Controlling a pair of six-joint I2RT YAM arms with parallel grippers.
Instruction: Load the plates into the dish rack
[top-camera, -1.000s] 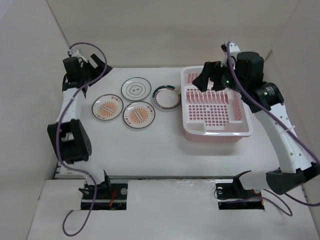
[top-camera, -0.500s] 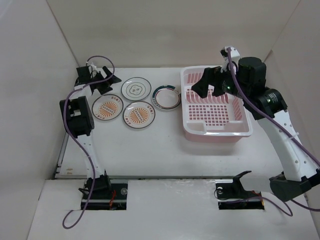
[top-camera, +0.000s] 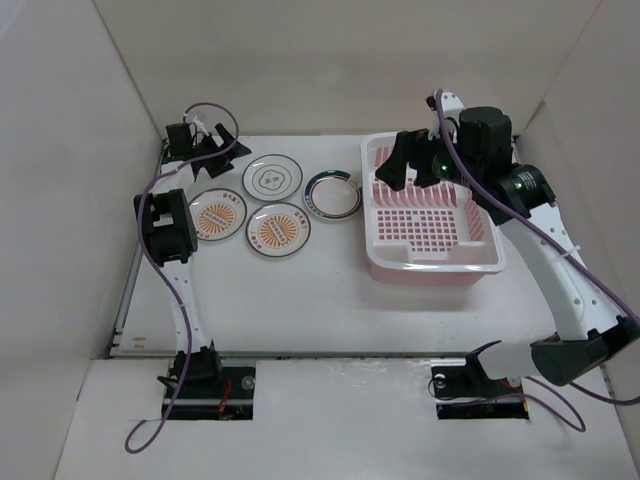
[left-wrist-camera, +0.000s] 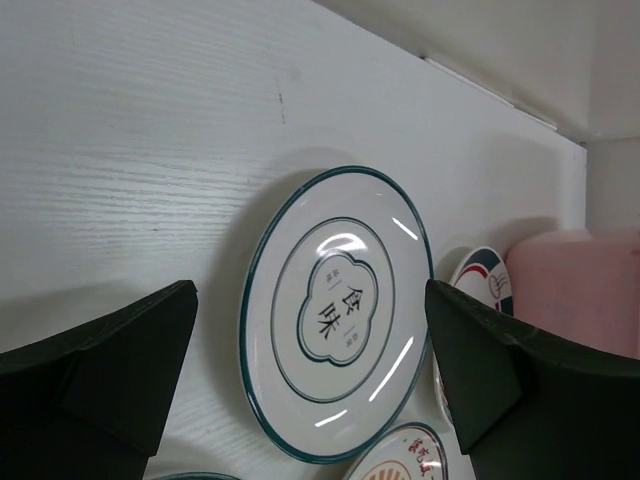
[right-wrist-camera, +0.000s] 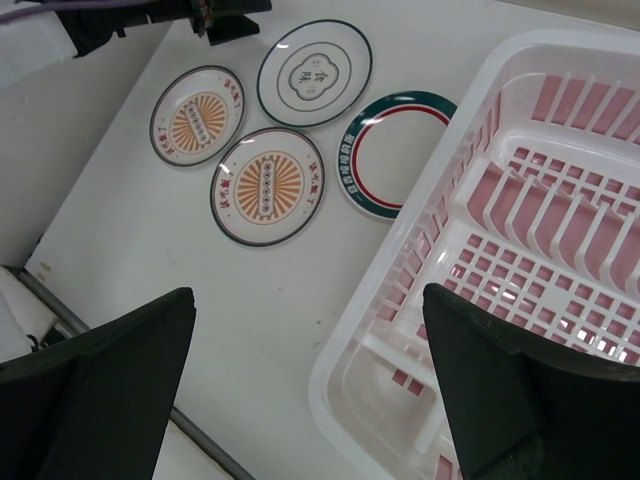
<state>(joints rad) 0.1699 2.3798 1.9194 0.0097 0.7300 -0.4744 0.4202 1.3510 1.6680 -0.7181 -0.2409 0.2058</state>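
A matt white tabletop (top-camera: 300, 310) with a faint wood grain sits inside plain pale walls. Over the last second the left gripper (top-camera: 212, 152) has dropped lower over the table's far-left corner, shifting slightly inward. It now hangs just beside the small round white plate with thin dark rings (top-camera: 272, 178), and its wrist camera frames that plate between jaws spread wide and empty. The right gripper (top-camera: 413, 170) has barely shifted; it hovers over the far-left corner of the rectangular pale pink plastic dish rack (top-camera: 430, 268), jaws likewise wide, holding nothing.

I judge the left arm is lining up a first pick and loading has not begun: all four plates lie flat on the table, left of the rack. The near orange-sunburst plate (top-camera: 278, 229) and the left orange-sunburst plate (top-camera: 215, 214) lie close together. The white plate with a dark green rim band (top-camera: 332, 195) lies just beside the rack's left wall.

The plates are glossy glazed ware, shallow with low raised rims — little edge to pinch while flat. The rack is smooth moulded plastic, with a slotted grid floor and a row of upright prongs.
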